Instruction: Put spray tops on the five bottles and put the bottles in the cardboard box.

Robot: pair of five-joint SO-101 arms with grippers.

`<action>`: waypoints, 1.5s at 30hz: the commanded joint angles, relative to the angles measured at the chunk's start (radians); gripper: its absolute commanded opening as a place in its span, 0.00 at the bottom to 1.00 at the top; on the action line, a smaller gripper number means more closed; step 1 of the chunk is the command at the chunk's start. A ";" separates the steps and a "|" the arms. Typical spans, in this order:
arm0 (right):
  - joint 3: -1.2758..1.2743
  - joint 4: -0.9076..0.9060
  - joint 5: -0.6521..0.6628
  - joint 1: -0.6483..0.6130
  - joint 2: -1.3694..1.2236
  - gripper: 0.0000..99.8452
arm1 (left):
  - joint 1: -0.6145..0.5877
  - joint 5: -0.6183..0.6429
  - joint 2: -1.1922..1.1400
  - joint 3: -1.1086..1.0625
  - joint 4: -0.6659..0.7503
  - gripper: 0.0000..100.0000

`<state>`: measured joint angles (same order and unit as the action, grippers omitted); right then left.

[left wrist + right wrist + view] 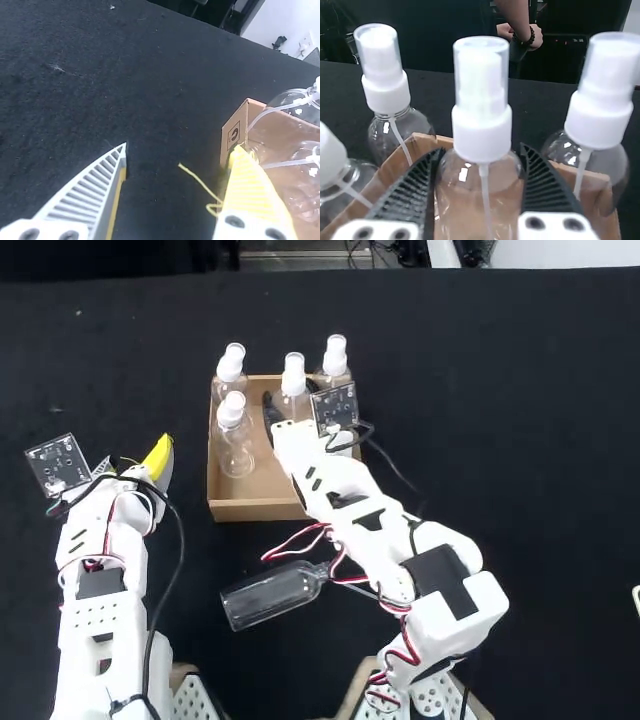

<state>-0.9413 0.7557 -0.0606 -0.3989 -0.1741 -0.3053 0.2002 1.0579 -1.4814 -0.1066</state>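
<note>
1. My right gripper (481, 150) was down inside the cardboard box (250, 498), with its black jaws set against either side of the middle bottle (479, 192). I read that as clenched on it. The bottle stood upright between the jaws with its spray top (481, 125) on
2. Just beside that gripper, on its right, stood the right-hand bottle (335, 355), capped, at the box's far corner
3. On the gripper's left, a little further off, were the far-left bottle (232, 364) and the near-left bottle (233, 416). Both were capped and upright in the box
4. So I counted four of the five bottles topped and boxed, with the one in the jaws not yet let go
5. Well behind the gripper, back by the base of the right arm (350, 510), the fifth bottle (270, 598) lay on its side on the table (500, 390), outside the box. Its neck looked bare, though wires (300, 540) crossed it. I judged it wanted a top first and boxing after that
6. Farthest off, to the left beyond the box's wall, my left gripper (180, 149) sat over the table near the box's corner, its jaws spread wide with nothing between them
</note>
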 commanded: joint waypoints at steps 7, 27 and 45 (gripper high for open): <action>0.015 0.023 0.005 -0.015 0.001 0.15 | -0.007 -0.003 0.015 0.019 0.021 0.30; -0.002 0.029 0.009 -0.037 0.001 0.15 | -0.008 -0.003 0.015 0.019 0.021 0.30; 0.001 0.023 0.063 -0.037 -0.001 0.15 | -0.008 -0.003 0.015 0.021 0.021 0.30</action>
<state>-0.9505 0.7557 -0.0437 -0.4327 -0.1741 -0.3053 0.2002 1.0579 -1.4814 -0.1066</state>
